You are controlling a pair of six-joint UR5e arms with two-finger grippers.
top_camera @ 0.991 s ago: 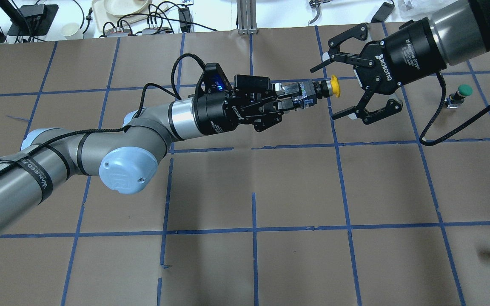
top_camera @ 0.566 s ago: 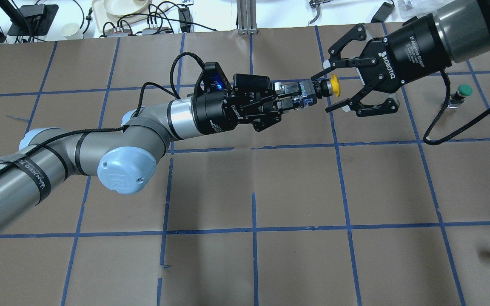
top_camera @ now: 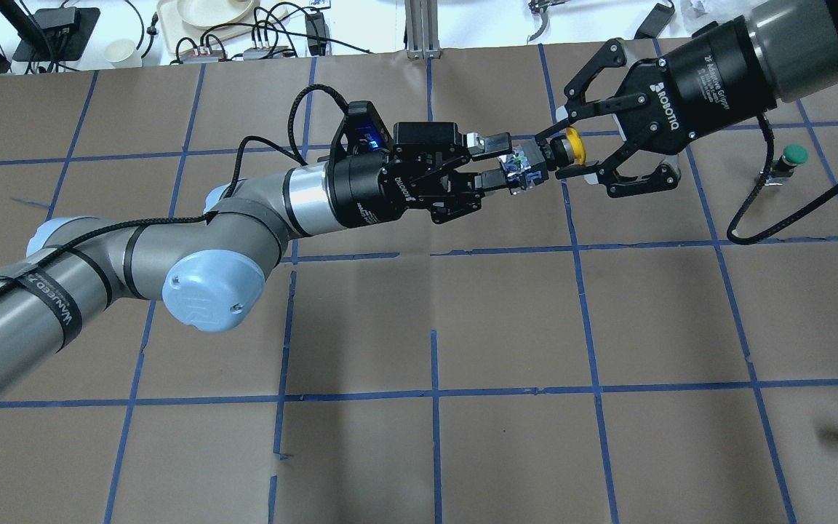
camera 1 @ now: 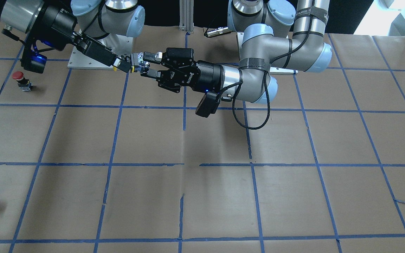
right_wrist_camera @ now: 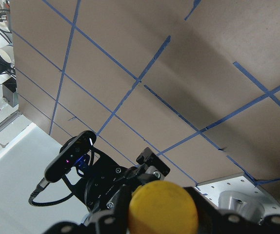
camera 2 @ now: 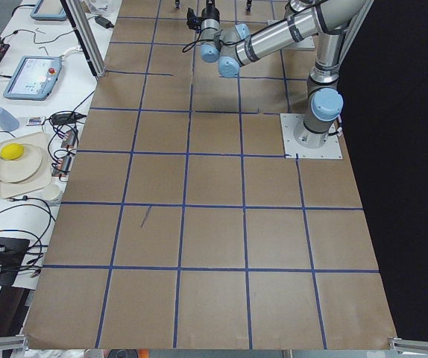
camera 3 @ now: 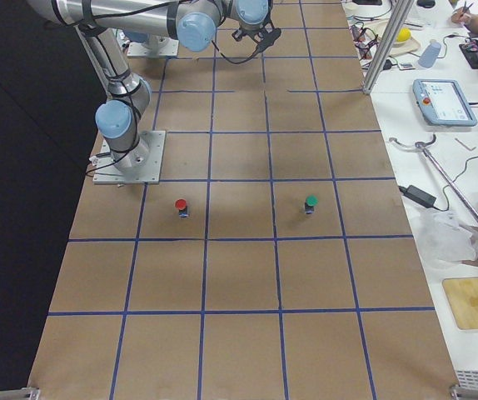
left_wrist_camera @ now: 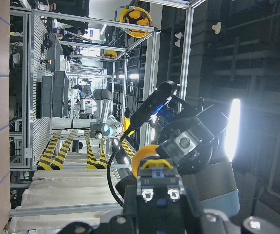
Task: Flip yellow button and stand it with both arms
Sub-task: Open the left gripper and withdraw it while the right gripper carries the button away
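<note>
Since the handover looks half done, I read outward from my left arm. The left gripper [top_camera: 504,158] has its jaws parted either side of the silvery terminal base, seemingly not pinching it. High above the table [top_camera: 506,313], the yellow button [top_camera: 541,159] lies level, its long axis running arm to arm and its glossy mushroom cap pointing away. The right gripper [top_camera: 556,154] is clamped on the black neck behind that cap, so I judge the right arm carries it. Farther off, a green-capped button [top_camera: 790,159] stands on brown paper.
</note>
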